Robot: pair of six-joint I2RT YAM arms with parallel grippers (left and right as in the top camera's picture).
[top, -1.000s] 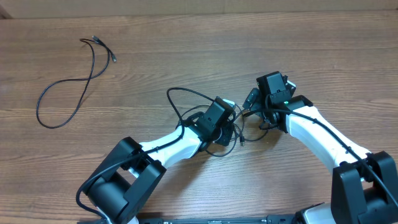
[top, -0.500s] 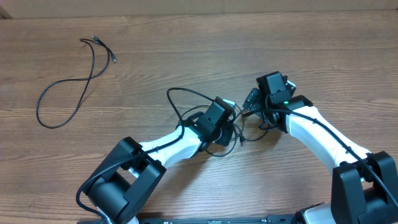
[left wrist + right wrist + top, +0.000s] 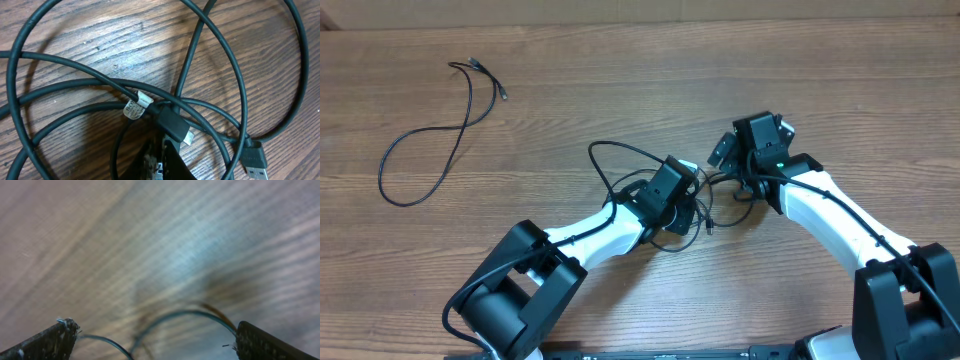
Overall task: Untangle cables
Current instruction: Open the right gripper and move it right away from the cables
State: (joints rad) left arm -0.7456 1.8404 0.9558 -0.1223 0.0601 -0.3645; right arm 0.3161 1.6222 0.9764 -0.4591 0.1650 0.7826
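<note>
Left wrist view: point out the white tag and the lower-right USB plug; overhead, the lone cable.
white tag (image 3: 134, 108), left wrist view, printed end.
USB plug (image 3: 254, 158), left wrist view, black housing.
lone cable (image 3: 463, 127), overhead view, its crossing.

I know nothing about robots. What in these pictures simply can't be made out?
1. Overhead: the middle of the tangled cables is hidden under both arms' wrists.
2. Left wrist: the left gripper is cut off by the bottom edge, so open or shut is unclear. The print on the white tag is too small to read.
3. Right wrist: blur smears the table and the cable beneath the open right gripper.
</note>
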